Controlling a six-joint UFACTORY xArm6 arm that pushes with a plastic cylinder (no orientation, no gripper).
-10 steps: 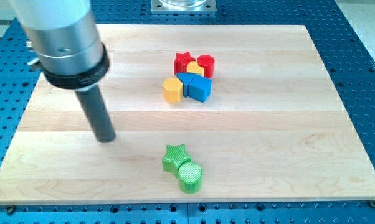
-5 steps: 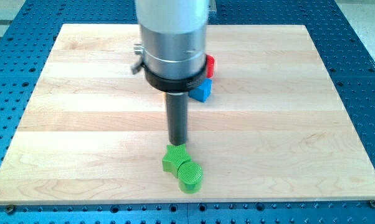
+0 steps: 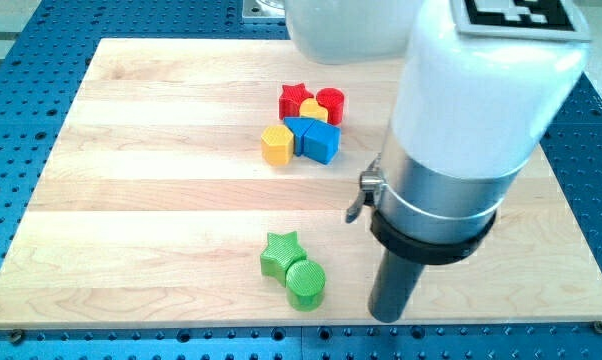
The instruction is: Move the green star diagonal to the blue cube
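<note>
The green star [image 3: 279, 253] lies near the view's bottom, left of centre, touching a green cylinder [image 3: 305, 284] at its lower right. The blue cube [image 3: 321, 143] sits in a cluster near the view's top centre. My tip [image 3: 387, 316] rests on the board near the bottom edge, to the right of the green cylinder and well to the right of the green star, touching neither. The arm's large body hides the board's upper right part.
The cluster holds a red star [image 3: 295, 99], a red cylinder [image 3: 330, 103], a yellow block [image 3: 277, 145], a second yellow block [image 3: 313, 111] and another blue block [image 3: 298, 129]. The wooden board [image 3: 131, 200] lies on a blue perforated table [image 3: 11, 150].
My tip has swept from the view's left, past a spot just above the green star, to the lower right beside the green cylinder. The blocks have not moved.
</note>
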